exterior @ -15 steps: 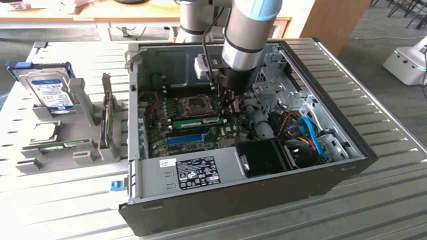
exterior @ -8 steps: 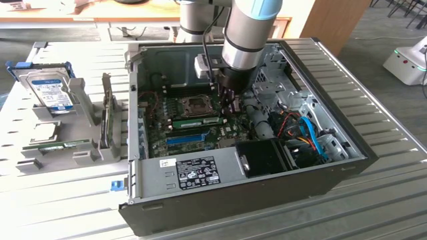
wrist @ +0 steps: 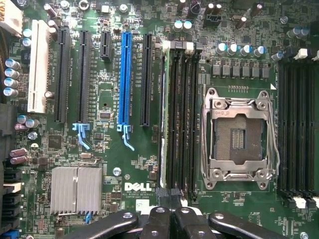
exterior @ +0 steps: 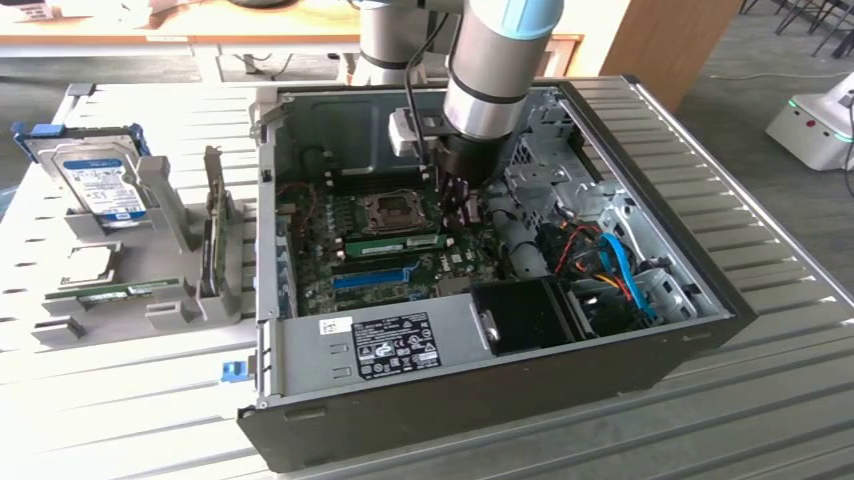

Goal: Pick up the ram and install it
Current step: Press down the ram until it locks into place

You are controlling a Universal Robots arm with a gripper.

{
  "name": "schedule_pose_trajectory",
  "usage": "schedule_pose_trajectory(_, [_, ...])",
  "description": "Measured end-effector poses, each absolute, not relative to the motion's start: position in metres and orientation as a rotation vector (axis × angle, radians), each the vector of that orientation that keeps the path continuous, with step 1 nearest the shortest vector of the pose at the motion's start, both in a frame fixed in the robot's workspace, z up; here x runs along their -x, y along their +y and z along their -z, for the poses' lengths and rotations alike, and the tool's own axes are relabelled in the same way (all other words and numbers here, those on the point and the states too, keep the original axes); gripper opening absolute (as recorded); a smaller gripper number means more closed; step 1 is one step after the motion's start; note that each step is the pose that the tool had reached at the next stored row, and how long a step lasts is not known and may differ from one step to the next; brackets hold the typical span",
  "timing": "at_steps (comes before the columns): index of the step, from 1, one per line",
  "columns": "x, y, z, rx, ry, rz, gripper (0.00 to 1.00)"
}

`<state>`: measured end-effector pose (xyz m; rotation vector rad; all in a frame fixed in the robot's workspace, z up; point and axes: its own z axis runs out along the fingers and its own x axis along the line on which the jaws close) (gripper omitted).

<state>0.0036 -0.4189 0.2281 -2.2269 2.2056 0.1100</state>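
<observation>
The ram [exterior: 394, 243], a thin green stick, stands on edge in a memory slot beside the empty CPU socket [exterior: 396, 210] inside the open computer case [exterior: 441, 400]. In the wrist view the ram [wrist: 166, 124] runs as a narrow line along the outermost of the dark slots, farthest from the socket [wrist: 238, 134]. My gripper [exterior: 454, 205] reaches down into the case from the arm and is shut. Its black fingertips [wrist: 169, 196] sit together right at one end of the stick. Whether they touch it I cannot tell.
A long blue slot [wrist: 123, 79] and black slots lie beside the ram. A black fan block [exterior: 534, 315] and coloured cables [exterior: 614, 270] crowd the case's right. Outside, on the exterior view's left, a holder carries a hard drive [exterior: 100, 180], a grey upright card [exterior: 211, 230] and a small green board [exterior: 114, 292].
</observation>
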Motion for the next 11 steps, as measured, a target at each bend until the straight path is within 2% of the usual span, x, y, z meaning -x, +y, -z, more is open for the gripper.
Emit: schedule_pose_trajectory(11, [-0.0036, -0.4188, -0.2256, 2.227, 2.205, -0.110, 0.11])
